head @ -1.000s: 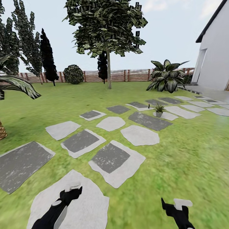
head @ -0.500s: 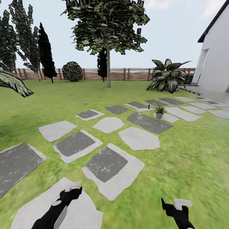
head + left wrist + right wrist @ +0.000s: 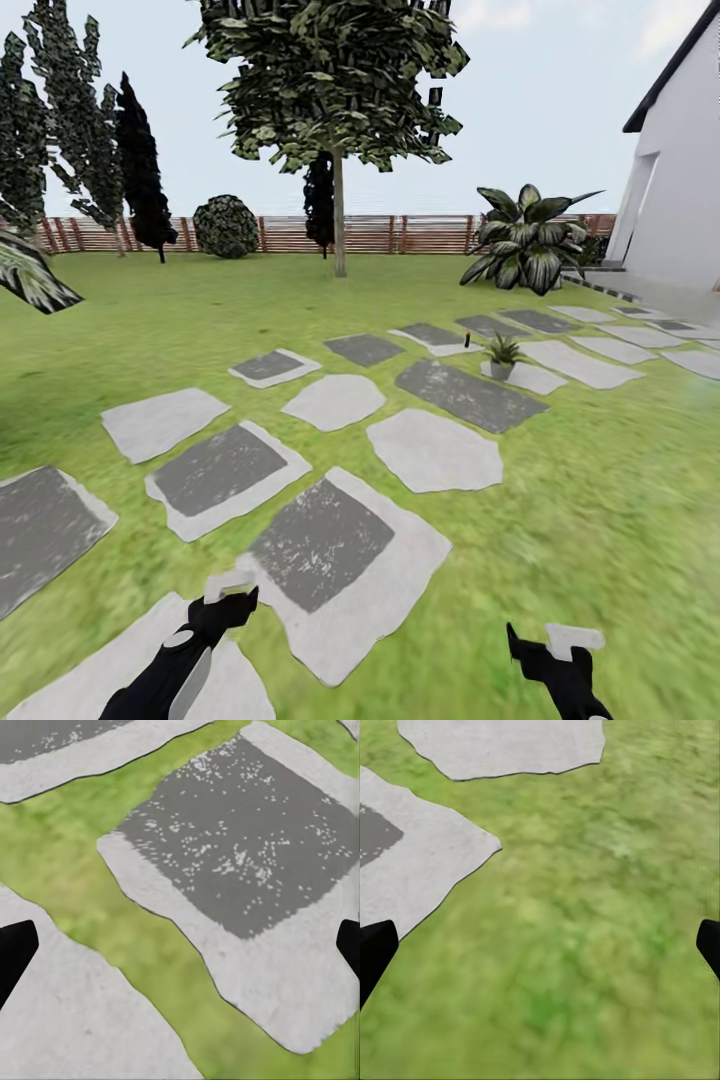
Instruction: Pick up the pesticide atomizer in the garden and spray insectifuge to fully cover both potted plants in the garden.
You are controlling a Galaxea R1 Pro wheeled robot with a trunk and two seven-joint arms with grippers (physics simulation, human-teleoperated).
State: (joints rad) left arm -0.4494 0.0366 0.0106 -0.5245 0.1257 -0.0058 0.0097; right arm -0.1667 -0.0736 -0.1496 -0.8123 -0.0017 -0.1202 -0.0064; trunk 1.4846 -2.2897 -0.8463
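The stepping stones [image 3: 434, 450] look like rough matt stone, some with dark speckled centres. The fence [image 3: 420, 234] is slatted wood. The lawn [image 3: 600, 500] looks soft and matt

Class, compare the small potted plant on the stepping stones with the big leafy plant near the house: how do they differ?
The potted plant is small; the big plant is far larger. The potted plant sits in a grey pot on a stepping stone; the big plant stands at the lawn's edge, no pot visible. The potted plant has thin plain-green leaves; the big plant has broad, pale-streaked ones. Both are rosettes of pointed leaves.
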